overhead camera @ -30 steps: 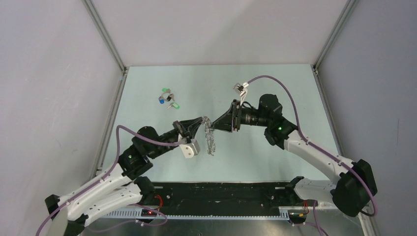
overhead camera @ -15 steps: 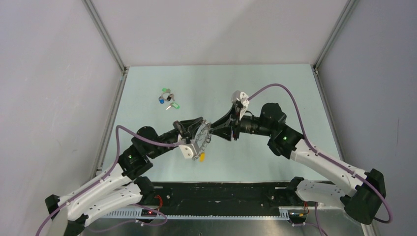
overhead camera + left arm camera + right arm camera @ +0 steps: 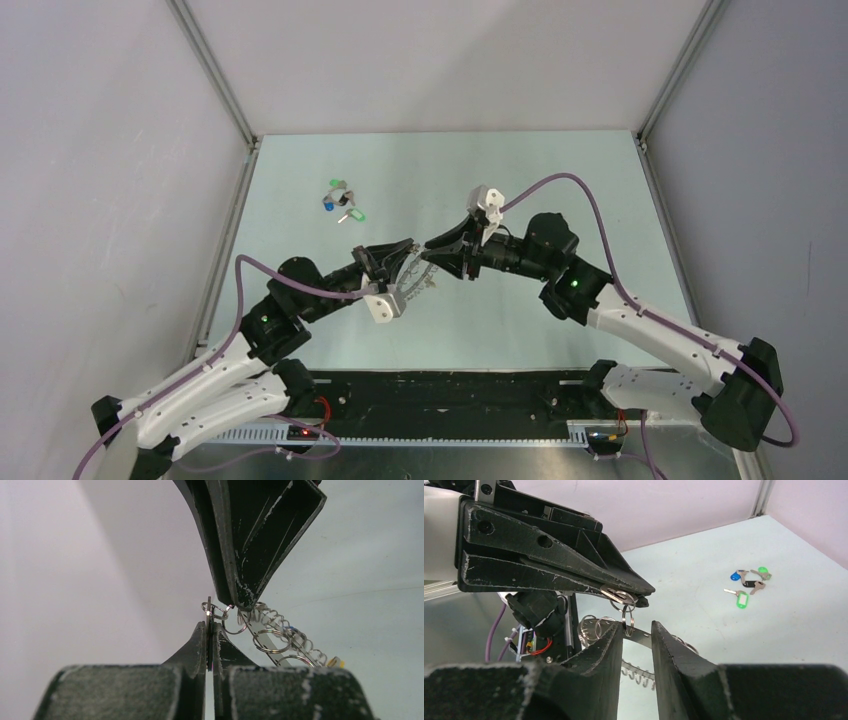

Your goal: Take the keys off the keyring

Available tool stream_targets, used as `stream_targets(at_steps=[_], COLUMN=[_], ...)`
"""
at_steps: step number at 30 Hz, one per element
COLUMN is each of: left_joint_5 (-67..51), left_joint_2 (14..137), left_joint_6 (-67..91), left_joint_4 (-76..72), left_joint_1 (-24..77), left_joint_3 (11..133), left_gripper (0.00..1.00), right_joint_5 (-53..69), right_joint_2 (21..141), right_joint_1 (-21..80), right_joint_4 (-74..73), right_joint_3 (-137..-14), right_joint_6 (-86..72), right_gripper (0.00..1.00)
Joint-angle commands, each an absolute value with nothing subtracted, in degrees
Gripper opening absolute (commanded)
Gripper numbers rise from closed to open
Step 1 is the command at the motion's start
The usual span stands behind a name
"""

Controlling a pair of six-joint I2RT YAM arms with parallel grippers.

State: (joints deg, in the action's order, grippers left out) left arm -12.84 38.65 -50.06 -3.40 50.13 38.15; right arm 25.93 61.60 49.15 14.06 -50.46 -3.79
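One keyring [image 3: 413, 276] is held mid-air over the table [image 3: 520, 170], betw. both grippers. L gripper [image 3: 210, 628] is clamped tight on a small flat metal piece linked to it by small rings. R gripper [image 3: 634, 630] has fingers narrowly apart, close to those rings; whether it grips, can't tell. Loose keys [image 3: 342, 203] lie far-left, well apart.

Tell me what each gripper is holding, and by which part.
Left gripper pinches a small flat metal piece linked to the keyring by small rings. Right gripper has its fingers close to those rings; whether it actually grips cannot be told.
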Motion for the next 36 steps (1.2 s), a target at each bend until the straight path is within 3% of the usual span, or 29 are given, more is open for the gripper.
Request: stream_targets(at_steps=[1,5,12,26,31,32,35,36], left_joint_5=[-14.13,-14.15,-14.10,-14.05,-14.06,-14.06,-14.05,-14.10], left_joint_2=[37.96,37.91,37.88,37.73,37.72,37.71,37.38,37.36], left_joint_6=[-50.59,-50.47,-50.53,-50.37,-50.35,-50.29,-50.35,-50.36], left_joint_4=[-8.17,-8.17,-8.17,-8.16,-8.17,-8.17,-8.17,-8.13], left_joint_1=[50.46,50.49,50.43,50.43,50.41,50.44,50.47,50.43], left_joint_3=[39.90,39.87,39.87,39.90,39.90,39.86,39.90,39.90], left_gripper=[0.00,0.00,0.00,0.00,0.00,0.00,0.00,0.00], right_joint_5=[25.66,25.93,24.97,10.76,10.72,11.82,15.28,16.70], right_joint_2=[62.52,63.45,63.57,56.96,56.39,56.53,56.60,56.51], right_joint_1=[49.84,50.59,51.30,51.23,51.23,51.23,51.23,51.24], right_joint_4=[19.38,18.63,17.20,19.92,22.83,22.71,20.38,19.29], right_joint_3=[-50.88,-51.77,-52.38,-49.35,-47.82,-47.81,-47.76,-47.78], right_joint_6=[-2.26,-1.29,-0.60,-4.06,-4.77,-4.33,-2.41,-1.26], right_gripper=[0.32,0.30,0.00,0.00,0.00,0.02,0.33,0.37])
